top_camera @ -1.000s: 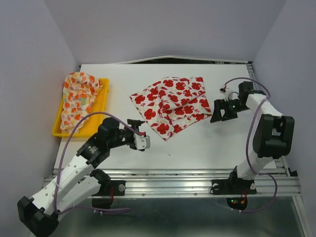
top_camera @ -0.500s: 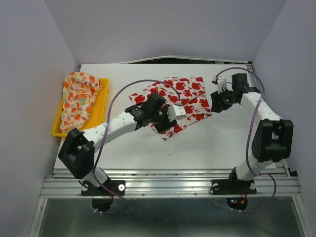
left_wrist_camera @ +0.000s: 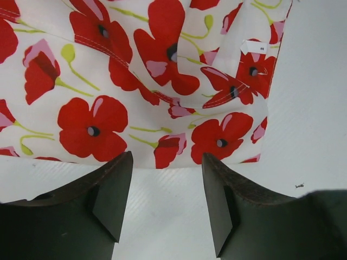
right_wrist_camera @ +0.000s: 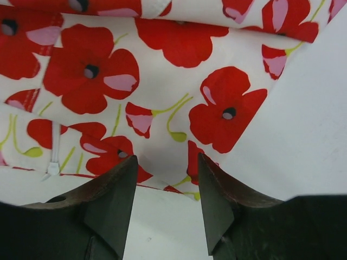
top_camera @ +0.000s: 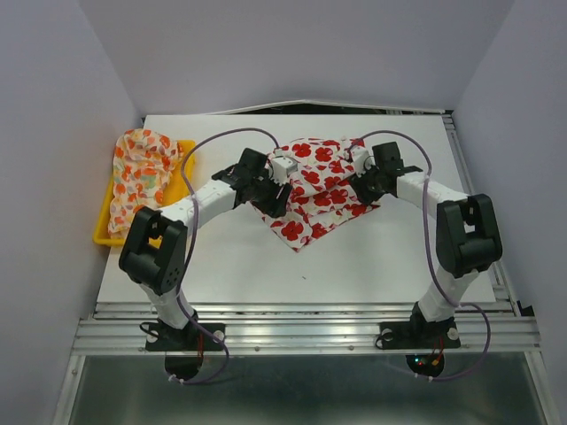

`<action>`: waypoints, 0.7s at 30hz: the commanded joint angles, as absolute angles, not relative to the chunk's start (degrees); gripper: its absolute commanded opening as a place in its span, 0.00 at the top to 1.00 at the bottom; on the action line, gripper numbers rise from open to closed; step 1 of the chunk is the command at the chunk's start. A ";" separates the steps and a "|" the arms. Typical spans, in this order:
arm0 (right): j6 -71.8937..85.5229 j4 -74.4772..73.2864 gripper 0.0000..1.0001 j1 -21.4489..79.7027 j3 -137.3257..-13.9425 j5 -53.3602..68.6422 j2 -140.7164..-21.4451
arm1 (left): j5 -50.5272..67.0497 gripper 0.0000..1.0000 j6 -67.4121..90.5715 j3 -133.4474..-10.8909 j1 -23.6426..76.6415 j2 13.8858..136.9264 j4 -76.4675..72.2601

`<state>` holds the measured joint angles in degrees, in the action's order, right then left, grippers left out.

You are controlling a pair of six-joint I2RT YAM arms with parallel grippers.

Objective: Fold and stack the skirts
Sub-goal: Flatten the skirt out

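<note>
Left gripper (left_wrist_camera: 166,157) and right gripper (right_wrist_camera: 167,160) are straddling side edges of the red-flowered skirt (top_camera: 319,190), jaws parted, nothing pinched; cloth is looking light, limp: pinch all layers.

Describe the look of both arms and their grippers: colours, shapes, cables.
The left arm and the right arm are both built of white links with bulky black joints. A thin lilac cable loops along each of them. The left gripper and the right gripper each end in two dark, wedge-shaped fingers.
</note>
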<state>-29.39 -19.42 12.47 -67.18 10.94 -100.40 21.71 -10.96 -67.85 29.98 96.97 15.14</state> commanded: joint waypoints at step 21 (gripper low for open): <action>-14.15 -24.78 0.99 11.18 -76.11 9.49 -100.73 | 13.10 0.42 -10.81 -69.44 26.99 110.30 16.87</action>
<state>-16.60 -22.92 12.45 -73.49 8.51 -107.96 17.28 -8.73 -69.80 28.29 108.60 12.86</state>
